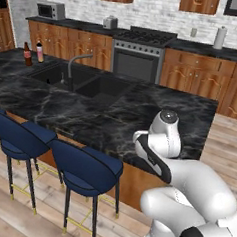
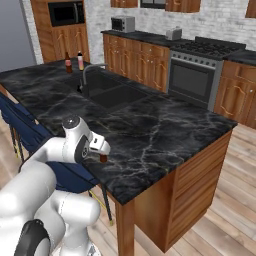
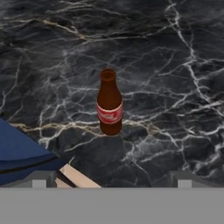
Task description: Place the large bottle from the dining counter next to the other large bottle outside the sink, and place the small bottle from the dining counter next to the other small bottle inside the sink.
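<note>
The pincer (image 3: pixel 109 183) hung open above the small bottle (image 3: pixel 109 103), which stood upright near the table's (image 2: pixel 150 135) front edge, well short of the sink (image 2: pixel 107 92). Beyond the sink, the large bottle (image 2: pixel 80 61) stood just beside the other large bottle (image 2: pixel 68 64).

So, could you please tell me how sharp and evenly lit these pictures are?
Hand view: the small bottle is fairly sharp, throwing only a faint shadow on the dining counter. Both base views: soft and low-detail, evenly lit; the two far bottles by the sink are blurry.
</note>
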